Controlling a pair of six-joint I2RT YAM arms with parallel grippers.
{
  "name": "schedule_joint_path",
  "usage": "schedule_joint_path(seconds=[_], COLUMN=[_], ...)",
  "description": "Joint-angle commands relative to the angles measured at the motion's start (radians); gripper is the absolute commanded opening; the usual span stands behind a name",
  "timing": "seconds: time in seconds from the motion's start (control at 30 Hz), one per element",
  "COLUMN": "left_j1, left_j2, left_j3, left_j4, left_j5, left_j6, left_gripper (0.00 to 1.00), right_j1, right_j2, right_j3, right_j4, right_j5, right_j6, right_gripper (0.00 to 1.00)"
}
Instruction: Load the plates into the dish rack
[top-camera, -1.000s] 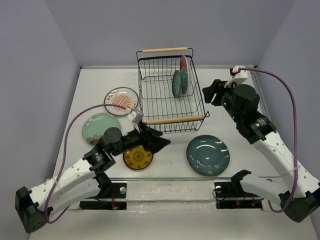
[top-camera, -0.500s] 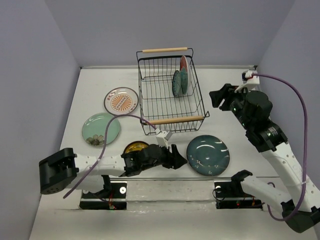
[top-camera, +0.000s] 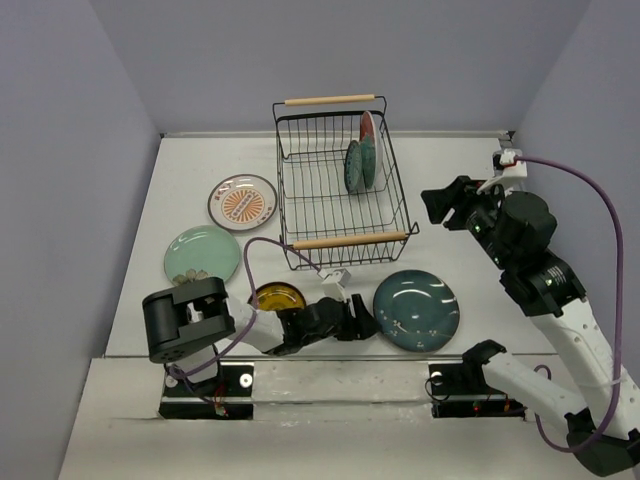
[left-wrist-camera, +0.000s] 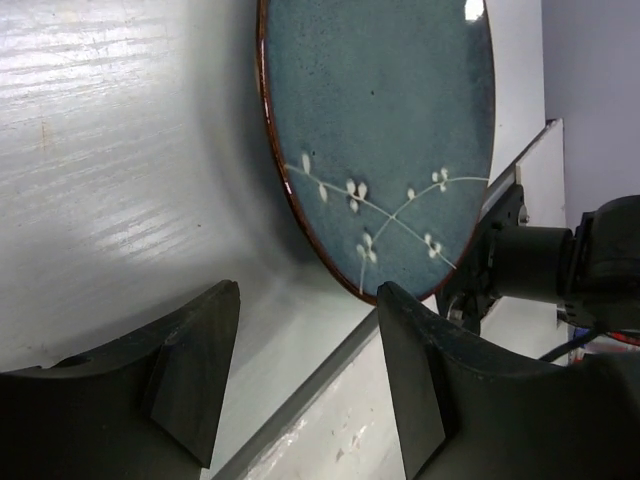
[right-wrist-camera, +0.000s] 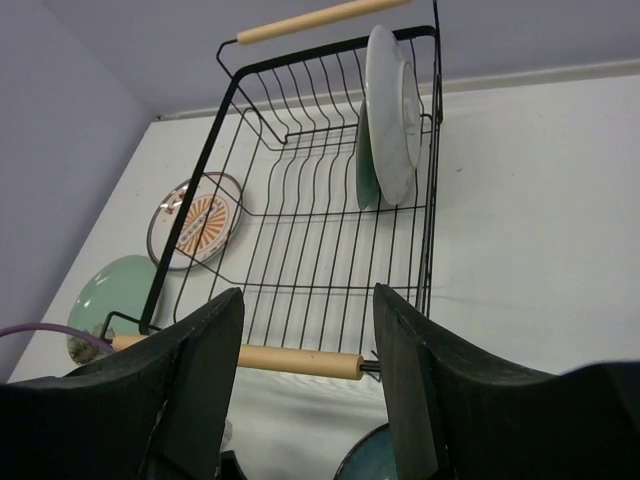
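Observation:
The black wire dish rack (top-camera: 349, 240) stands at the table's back middle. A red flowered plate (top-camera: 368, 128) and a small dark teal plate (top-camera: 353, 166) stand on edge in it. On the table lie the white plate with orange centre (top-camera: 243, 202), the pale mint plate (top-camera: 202, 254), the small amber plate (top-camera: 277, 297) and the large blue-teal plate (top-camera: 416, 309). My left gripper (top-camera: 360, 318) is open and empty, low at the front edge, just left of the blue-teal plate (left-wrist-camera: 390, 130). My right gripper (top-camera: 432, 200) is open and empty, raised to the right of the rack (right-wrist-camera: 300, 359).
The right arm's base mount (left-wrist-camera: 520, 260) sits just past the blue-teal plate at the table's front edge. The left arm lies low along the front edge, partly over the amber plate. Walls close the table at the back and both sides.
My left arm has swung from over the amber plate down and right along the front edge, up to the blue-teal plate. My right gripper has pulled back a little from the rack.

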Motion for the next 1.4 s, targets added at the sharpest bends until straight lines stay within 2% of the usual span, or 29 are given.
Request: schedule_joint_path(seconds=[0.0,0.07,0.27,0.5,0.63,0.67,0.7,0.77,0.8,0.87,1.1,1.27,1.37], left_j1=[-0.004,-0.003,0.000,0.005,0.005,0.005,0.005,0.007,0.007,0.005,-0.041,-0.075,-0.079], left_j2=[0.084,0.104,0.168,0.240,0.257,0.259,0.257,0.250,0.235,0.212,0.026,-0.179,-0.356], left_j3=[0.045,0.060,0.097,0.115,0.114,0.109,0.099,0.082,0.062,0.037,-0.066,-0.142,-0.178], left_j4=[0.133,0.134,0.137,0.150,0.153,0.156,0.160,0.179,0.183,0.197,0.202,0.193,0.182], left_j5=[-0.004,-0.013,-0.079,-0.097,-0.100,-0.103,-0.105,-0.112,-0.122,-0.126,-0.132,-0.191,-0.208], left_j6=[-0.040,-0.043,-0.091,-0.132,-0.161,-0.166,-0.171,-0.181,-0.191,-0.195,-0.163,-0.086,0.022], left_gripper=[0.68,0.67,0.53,0.48,0.41,0.38,0.30,0.21,0.11,0.06,0.06,0.06,0.06], right_j1=[-0.004,-0.004,-0.004,-0.004,-0.004,-0.004,-0.004,-0.004,-0.004,-0.004,-0.004,-0.004,-0.004], right_j2=[-0.010,-0.012,0.008,0.009,0.002,0.002,0.002,0.000,0.000,-0.001,-0.015,-0.004,0.003], right_j3=[-0.032,-0.053,-0.093,-0.104,-0.113,-0.116,-0.118,-0.121,-0.121,-0.122,-0.121,-0.118,-0.135], right_j4=[0.009,0.023,0.072,0.092,0.098,0.099,0.101,0.104,0.105,0.107,0.086,0.041,0.036], right_j5=[-0.046,-0.056,-0.093,-0.096,-0.104,-0.105,-0.107,-0.107,-0.108,-0.108,-0.185,-0.412,-0.524], right_j6=[0.024,0.028,0.047,0.045,0.050,0.051,0.054,0.056,0.056,0.057,0.045,-0.028,-0.058], right_gripper=[0.60,0.60,0.59,0.59,0.59,0.58,0.58,0.58,0.58,0.58,0.60,0.68,0.73])
